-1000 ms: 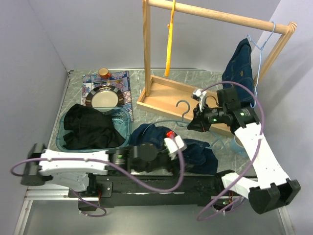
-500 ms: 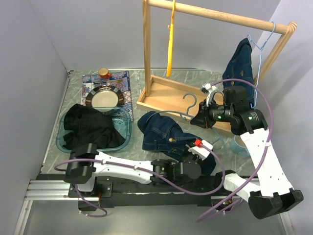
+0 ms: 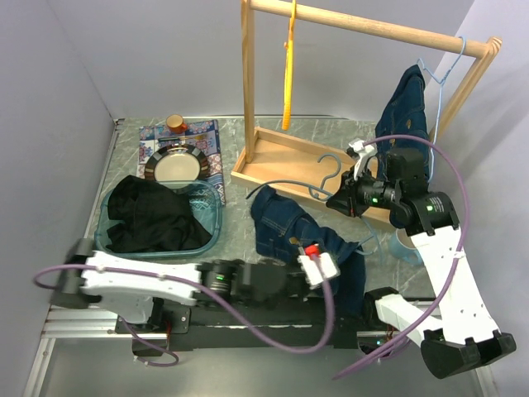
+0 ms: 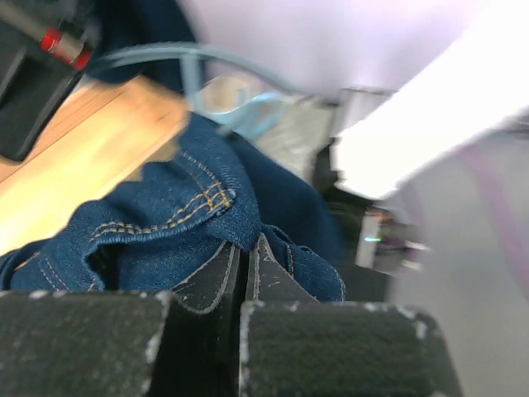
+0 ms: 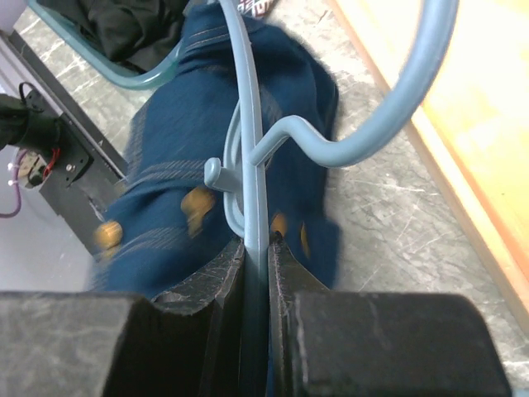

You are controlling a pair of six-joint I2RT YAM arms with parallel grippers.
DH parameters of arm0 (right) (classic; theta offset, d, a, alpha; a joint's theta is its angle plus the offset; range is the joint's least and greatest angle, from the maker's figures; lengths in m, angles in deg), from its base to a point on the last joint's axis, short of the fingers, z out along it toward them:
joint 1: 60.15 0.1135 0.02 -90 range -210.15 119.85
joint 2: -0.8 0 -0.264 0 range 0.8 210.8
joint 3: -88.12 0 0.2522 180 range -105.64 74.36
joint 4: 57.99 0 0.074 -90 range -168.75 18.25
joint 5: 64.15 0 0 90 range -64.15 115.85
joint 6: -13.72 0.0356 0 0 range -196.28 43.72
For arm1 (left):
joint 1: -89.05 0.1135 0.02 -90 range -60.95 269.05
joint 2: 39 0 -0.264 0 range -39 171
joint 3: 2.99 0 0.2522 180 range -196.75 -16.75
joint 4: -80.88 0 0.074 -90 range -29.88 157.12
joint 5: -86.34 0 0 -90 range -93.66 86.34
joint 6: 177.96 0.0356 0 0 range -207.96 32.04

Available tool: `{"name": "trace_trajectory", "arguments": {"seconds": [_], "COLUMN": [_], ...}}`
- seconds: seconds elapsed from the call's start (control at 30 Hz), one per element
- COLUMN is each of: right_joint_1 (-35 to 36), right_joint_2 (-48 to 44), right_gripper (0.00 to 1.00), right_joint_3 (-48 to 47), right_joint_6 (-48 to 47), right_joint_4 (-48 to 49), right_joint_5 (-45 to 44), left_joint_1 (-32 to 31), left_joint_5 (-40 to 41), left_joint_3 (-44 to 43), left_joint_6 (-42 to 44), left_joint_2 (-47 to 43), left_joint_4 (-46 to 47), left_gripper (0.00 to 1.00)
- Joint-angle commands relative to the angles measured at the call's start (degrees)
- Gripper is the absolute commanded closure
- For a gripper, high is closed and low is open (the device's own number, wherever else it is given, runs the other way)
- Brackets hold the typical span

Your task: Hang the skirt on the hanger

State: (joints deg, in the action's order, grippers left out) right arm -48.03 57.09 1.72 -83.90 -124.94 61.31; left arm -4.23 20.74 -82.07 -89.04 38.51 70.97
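I am pinching a fold of the denim skirt [image 4: 165, 207] in my left fingers [image 4: 252, 281], which are closed tight on the cloth. This is giving me a firm hold on one edge. My right fingers [image 5: 274, 277] are clamped shut on the wire of the light blue hanger [image 5: 254, 149] just below its hook. They are holding it over the skirt, near the base of the wooden rack [image 3: 273, 157], so that, as I judge it, cloth and hanger can be brought together. Most of the skirt is lying crumpled on the worktop [image 3: 331, 132] between my arms, not yet on the hanger.
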Motion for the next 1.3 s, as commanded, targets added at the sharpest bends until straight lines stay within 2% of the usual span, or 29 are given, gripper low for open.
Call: {"name": "trace_trajectory", "arguments": {"seconds": [0.0, 0.13, 0.23, 0.27, 0.3, 0.37, 0.43, 0.47, 0.63, 0.7, 0.77, 0.8, 0.83, 0.9, 0.93, 1.0, 1.1, 1.13, 1.27], "right_joint_1": [-0.52, -0.61, -0.61, -0.61, -0.52, -0.52, -0.43, -0.52, -0.52, -0.52, -0.52, -0.52, -0.52, -0.52, -0.52, -0.52, -0.52, -0.43, -0.43], "right_joint_2": [-1.10, -1.53, -1.10, -1.10, -1.01, -1.10, -1.36, -1.45, -2.50, -2.42, -2.33, -2.41, -2.50, -3.03, -3.29, -4.52, -6.10, -6.11, -5.49], "right_gripper": [1.00, 1.00, 1.00, 1.00, 1.00, 1.00, 1.00, 1.00, 1.00, 1.00, 1.00, 1.00, 1.00, 1.00, 1.00, 1.00, 1.00, 1.00, 1.00], "right_joint_3": [-2.86, -3.56, -4.52, -4.53, -4.44, -3.56, -2.43, -2.07, -0.92, -1.80, -4.43, -5.31, -6.62, -7.34, -7.43, -7.16, -6.28, -6.89, -8.48], "right_joint_6": [-0.47, -0.47, -1.08, -1.35, -1.43, -1.96, -3.10, -3.63, -8.97, -12.31, -17.77, -19.26, -21.89, -24.01, -26.11, -28.67, -32.71, -35.42, -39.04], "right_joint_4": [9.86, 9.77, 8.54, 7.76, 7.58, 6.79, 6.26, 5.56, 3.45, 0.91, -2.61, -3.58, -5.24, -6.31, -6.84, -8.59, -10.26, -11.40, -15.36], "right_joint_5": [-3.73, -4.87, -3.40, -2.69, -1.98, -0.14, 0.48, 0.66, 2.50, 5.82, 7.51, 8.65, 8.92, 9.53, 10.23, 11.90, 14.71, 15.51, 18.23], "left_joint_1": [-1.65, -1.65, -1.65, -1.56, -1.47, -1.03, -0.94, -0.94, 0.46, 3.52, 9.49, 12.21, 18.42, 24.16, 28.89, 32.53, 37.02, 38.07, 38.96], "left_joint_5": [-21.40, -26.68, -24.58, -20.58, -17.40, -11.50, -8.69, -7.54, 0.28, 3.01, 2.33, 0.40, -1.36, -5.31, -7.07, -12.59, -21.82, -28.21, -41.16], "left_joint_3": [3.87, 7.31, 9.68, 10.64, 11.00, 11.53, 11.79, 12.14, 14.86, 17.32, 20.40, 21.45, 23.20, 24.18, 24.19, 22.79, 18.05, 15.60, 10.49], "left_joint_6": [-0.76, -2.51, -4.19, -4.63, -6.55, -7.70, -8.67, -8.85, -10.78, -12.70, -14.29, -15.52, -15.88, -16.75, -16.24, -13.53, -7.47, -5.96, -0.86], "left_joint_2": [-6.76, -8.43, -6.86, -6.24, -5.71, -4.48, -4.91, -5.44, -13.43, -19.20, -23.97, -29.38, -32.14, -39.67, -41.46, -43.84, -40.54, -39.12, -31.83], "left_joint_4": [-1.48, -2.72, -2.63, -2.63, -2.37, -0.45, 0.97, 1.85, 2.83, 0.29, -1.82, -2.62, -3.76, -5.25, -6.57, -9.12, -14.83, -15.98, -17.48], "left_gripper": [0.99, 0.99, 0.99, 0.88, 0.72, 0.25, 0.15, 0.02, 0.03, 0.03, 0.03, 0.03, 0.03, 0.03, 0.03, 0.03, 0.03, 0.03, 0.03]}}
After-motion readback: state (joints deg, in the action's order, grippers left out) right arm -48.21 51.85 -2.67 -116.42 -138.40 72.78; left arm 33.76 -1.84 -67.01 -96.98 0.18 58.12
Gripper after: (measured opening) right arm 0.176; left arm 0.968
